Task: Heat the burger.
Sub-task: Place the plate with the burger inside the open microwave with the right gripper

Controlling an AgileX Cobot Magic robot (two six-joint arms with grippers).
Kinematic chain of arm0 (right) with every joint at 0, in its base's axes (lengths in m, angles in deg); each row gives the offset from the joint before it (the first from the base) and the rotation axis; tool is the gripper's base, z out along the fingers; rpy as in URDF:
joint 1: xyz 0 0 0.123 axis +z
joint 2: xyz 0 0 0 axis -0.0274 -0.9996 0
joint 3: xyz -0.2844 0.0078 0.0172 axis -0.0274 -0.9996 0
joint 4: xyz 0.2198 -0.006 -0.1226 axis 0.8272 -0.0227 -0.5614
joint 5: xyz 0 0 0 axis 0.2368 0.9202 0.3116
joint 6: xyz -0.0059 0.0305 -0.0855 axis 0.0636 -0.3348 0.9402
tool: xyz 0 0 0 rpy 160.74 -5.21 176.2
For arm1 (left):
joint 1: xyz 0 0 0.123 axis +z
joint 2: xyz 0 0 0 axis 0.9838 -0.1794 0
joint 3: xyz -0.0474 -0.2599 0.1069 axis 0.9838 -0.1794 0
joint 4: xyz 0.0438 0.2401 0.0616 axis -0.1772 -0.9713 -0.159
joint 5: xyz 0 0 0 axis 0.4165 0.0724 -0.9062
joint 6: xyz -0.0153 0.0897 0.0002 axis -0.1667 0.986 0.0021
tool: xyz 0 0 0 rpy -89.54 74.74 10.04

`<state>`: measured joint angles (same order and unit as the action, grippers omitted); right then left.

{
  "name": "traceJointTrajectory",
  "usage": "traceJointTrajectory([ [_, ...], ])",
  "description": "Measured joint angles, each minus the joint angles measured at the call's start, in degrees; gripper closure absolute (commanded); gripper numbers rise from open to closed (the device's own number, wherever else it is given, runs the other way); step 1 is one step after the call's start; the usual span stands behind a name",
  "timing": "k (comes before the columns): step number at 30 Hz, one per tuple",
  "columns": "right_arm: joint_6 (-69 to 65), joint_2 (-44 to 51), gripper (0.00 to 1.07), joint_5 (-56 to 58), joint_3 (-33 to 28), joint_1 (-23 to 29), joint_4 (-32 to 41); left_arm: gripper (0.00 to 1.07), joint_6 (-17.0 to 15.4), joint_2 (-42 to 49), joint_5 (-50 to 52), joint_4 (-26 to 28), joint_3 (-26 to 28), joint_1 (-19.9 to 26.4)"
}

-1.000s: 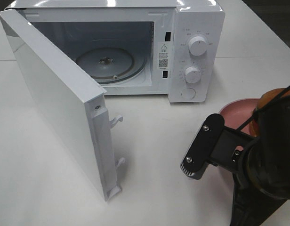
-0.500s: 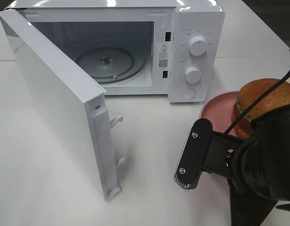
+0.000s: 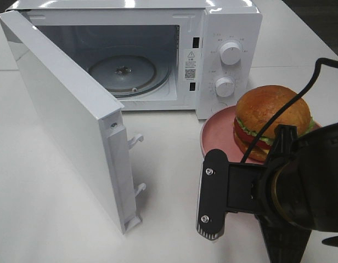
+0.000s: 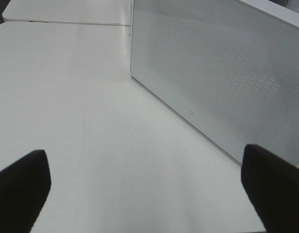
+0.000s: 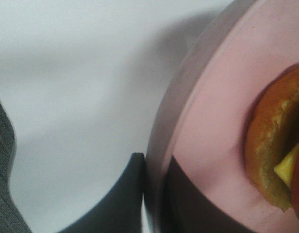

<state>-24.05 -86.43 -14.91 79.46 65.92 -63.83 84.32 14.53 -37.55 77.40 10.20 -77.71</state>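
**Item 1. Burger** (image 3: 272, 120). Round, with a glossy orange-brown bun and layers of green lettuce, red tomato and dark patty. It sits upright on a flat round pink plate (image 3: 215, 133). It is outside the oven, in front of the control panel and slightly to its right.

**Item 2. Pink plate.** The right tool (image 5: 153, 194) pinches the rim. One dark finger (image 5: 121, 201) lies against the outside of the rim and the other rests on the pink upper face, the two pressed together on the edge. A shadow falls on the surface beside the plate. The plate is held up off the surface.

**Item 3. White box-shaped microwave oven** (image 3: 235, 22). It stands at the far side of the white surface (image 3: 174, 164). Its white door (image 3: 65, 104), hinged on the left, is swung wide open. A round glass turntable (image 3: 123, 73) lies in the cavity. The panel carries two round white knobs, upper (image 3: 230, 52) and lower (image 3: 225, 86), with a round button (image 3: 219, 108) beneath them.

**Item 4. Left tool** (image 4: 147, 194). Its two dark fingers (image 4: 18, 187) are spread wide, and only white surface shows between them. The tool is near the door's outer face, a white panel with a fine dotted pattern.

**Item 5. Right arm** (image 3: 306, 192). Dark and bulky, at the lower right of the high view. A black bracket with two screws (image 3: 212, 194) projects from it to the left. A black cable (image 3: 292, 101) crosses in front of the burger. In the high view the arm hides its own tool.
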Motion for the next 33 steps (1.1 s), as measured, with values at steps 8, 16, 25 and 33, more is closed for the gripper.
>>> traceJointTrajectory([
  [8,5.44,0.0,1.07,-3.15,0.0,0.0,0.0,0.07,0.0,0.0,0.0,0.0,0.0,0.0],
  [16,14.5,0.0,1.07,-7.62,-0.06,0.0,-0.52,0.07,0.0,0.0,0.0,0.0,0.0,0.0],
  [25,21.72,-0.06,1.07,-13.87,-0.06,-3.5,-2.12,0.07,0.0,0.0,0.0,0.0,0.0,0.0],
  [33,34.38,-0.06,1.07,-16.16,-0.11,-10.71,-1.83,0.07,0.0,0.0,0.0,0.0,0.0,0.0],
])
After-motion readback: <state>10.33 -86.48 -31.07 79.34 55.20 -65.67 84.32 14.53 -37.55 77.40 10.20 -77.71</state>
